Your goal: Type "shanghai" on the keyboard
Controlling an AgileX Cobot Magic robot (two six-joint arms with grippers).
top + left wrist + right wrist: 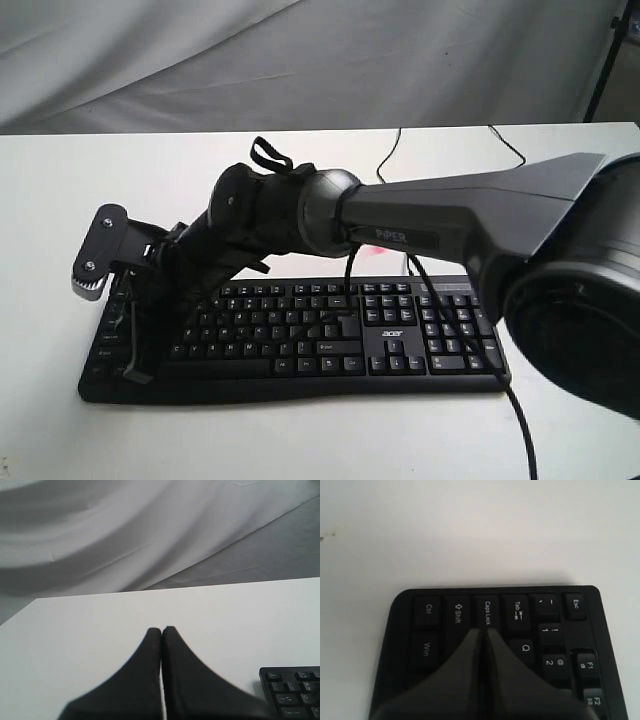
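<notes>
The black keyboard (pixel 300 345) lies on the white table (pixel 300 440), its white "acer" logo (pixel 396 327) near the number pad. My right arm reaches across it to its left end. There the right gripper (pixel 138 376) points down at the keys. In the right wrist view the right gripper (pixel 482 629) is shut and empty, its tips at the edge of the Caps Lock key (pixel 488 611), with the keys beneath it hidden. My left gripper (pixel 161 628) is shut and empty over bare table, with the keyboard's corner (pixel 295 690) off to one side.
A thin black keyboard cable (pixel 392 152) runs back over the table's far edge. Another cable (pixel 522 425) hangs from the right arm past the number pad. Grey cloth (pixel 300 60) hangs behind the table, and a black stand leg (pixel 605 60) is at the far right.
</notes>
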